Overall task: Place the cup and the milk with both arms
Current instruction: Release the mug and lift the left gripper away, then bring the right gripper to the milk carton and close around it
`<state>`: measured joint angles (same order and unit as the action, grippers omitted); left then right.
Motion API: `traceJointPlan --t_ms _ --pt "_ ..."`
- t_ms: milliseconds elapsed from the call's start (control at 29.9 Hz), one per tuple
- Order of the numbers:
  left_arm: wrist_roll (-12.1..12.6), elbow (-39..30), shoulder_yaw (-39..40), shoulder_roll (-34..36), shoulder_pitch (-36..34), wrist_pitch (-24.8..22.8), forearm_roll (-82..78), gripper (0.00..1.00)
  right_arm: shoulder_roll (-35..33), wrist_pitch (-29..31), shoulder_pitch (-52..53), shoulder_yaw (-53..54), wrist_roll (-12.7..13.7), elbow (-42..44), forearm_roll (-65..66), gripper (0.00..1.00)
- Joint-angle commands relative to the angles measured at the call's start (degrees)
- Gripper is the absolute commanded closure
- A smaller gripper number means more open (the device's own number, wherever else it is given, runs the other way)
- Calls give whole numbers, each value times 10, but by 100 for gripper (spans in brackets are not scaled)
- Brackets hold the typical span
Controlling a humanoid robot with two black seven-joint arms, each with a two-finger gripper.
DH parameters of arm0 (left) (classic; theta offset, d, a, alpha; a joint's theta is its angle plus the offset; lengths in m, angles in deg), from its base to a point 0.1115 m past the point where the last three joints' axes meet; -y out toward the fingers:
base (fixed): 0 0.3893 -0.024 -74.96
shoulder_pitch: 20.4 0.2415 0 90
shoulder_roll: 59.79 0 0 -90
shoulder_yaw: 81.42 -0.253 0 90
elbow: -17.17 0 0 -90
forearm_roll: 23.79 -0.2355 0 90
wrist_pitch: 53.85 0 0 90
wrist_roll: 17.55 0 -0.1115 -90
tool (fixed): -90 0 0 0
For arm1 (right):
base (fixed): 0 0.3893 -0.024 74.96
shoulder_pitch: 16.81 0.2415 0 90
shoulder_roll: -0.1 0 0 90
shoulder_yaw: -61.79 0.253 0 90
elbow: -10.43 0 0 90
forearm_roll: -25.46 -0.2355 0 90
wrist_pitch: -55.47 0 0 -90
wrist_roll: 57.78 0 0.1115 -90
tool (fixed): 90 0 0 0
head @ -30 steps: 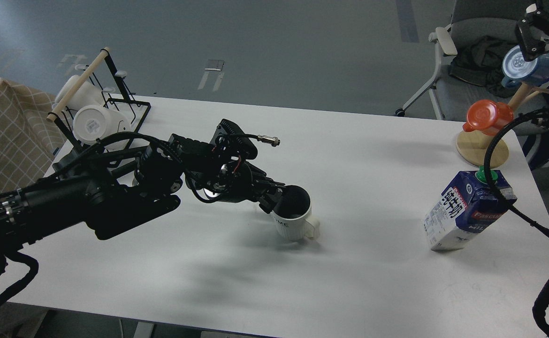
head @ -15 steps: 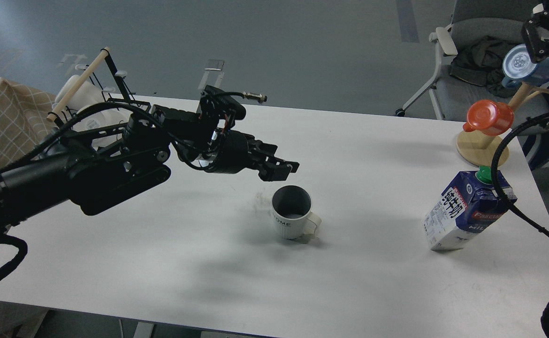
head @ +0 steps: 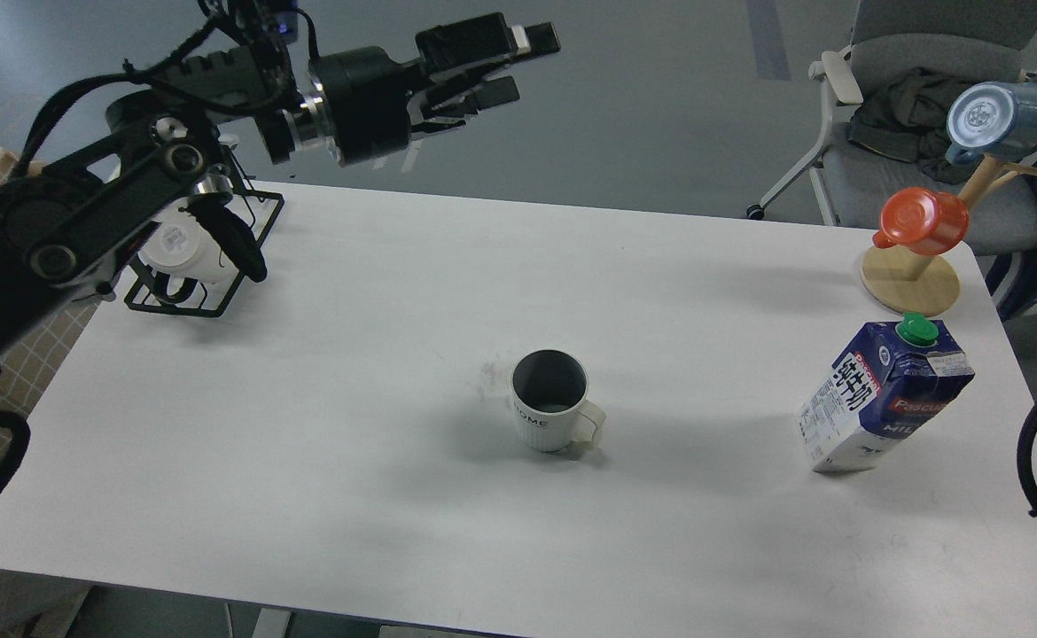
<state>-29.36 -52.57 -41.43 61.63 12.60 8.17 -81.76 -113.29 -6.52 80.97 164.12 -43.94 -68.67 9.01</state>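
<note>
White cup [head: 550,404], empty, stands mid-table and the milk [head: 882,396] near the right edge, while the left gripper [head: 518,64], fingers apart and empty, has risen away from it.

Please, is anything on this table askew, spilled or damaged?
Nothing looks spilled or damaged. The cup stands upright mid-table. The milk stands at the right with its cap on; it appears to lean, which may only be the camera angle. The left gripper is raised, open and empty.

White table [head: 350,496] w/ cup [head: 549,406] center, milk [head: 882,399] right, wooden mug tree [head: 910,276] far-right, wire rack [head: 191,275] far-left.
</note>
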Motion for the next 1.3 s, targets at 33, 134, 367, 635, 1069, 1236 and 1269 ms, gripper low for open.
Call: traceJointPlan --t_ms 33,134,367,635,1069,1236,1269 --pt "1 26 22 29 3 0 77 2 3 0 -120 1 4 -55 -27 0" --pt "1 31 21 62 5 0 132 2 5 0 -189 10 0 -56 -28 0" --pt "0 31 22 85 13 0 152 2 63 0 -307 14 0 -30 -37 0" --pt "1 31 17 81 13 0 150 2 110 0 -379 -41 12 -36 -61 0" --pt "1 29 12 79 17 0 149 2 169 0 -368 -118 43 -75 -153 0" --pt "1 26 12 77 17 0 149 2 191 0 -344 -108 42 -73 -148 0" --pt "1 25 12 77 18 0 149 2 191 0 -342 -108 42 -72 -147 0"
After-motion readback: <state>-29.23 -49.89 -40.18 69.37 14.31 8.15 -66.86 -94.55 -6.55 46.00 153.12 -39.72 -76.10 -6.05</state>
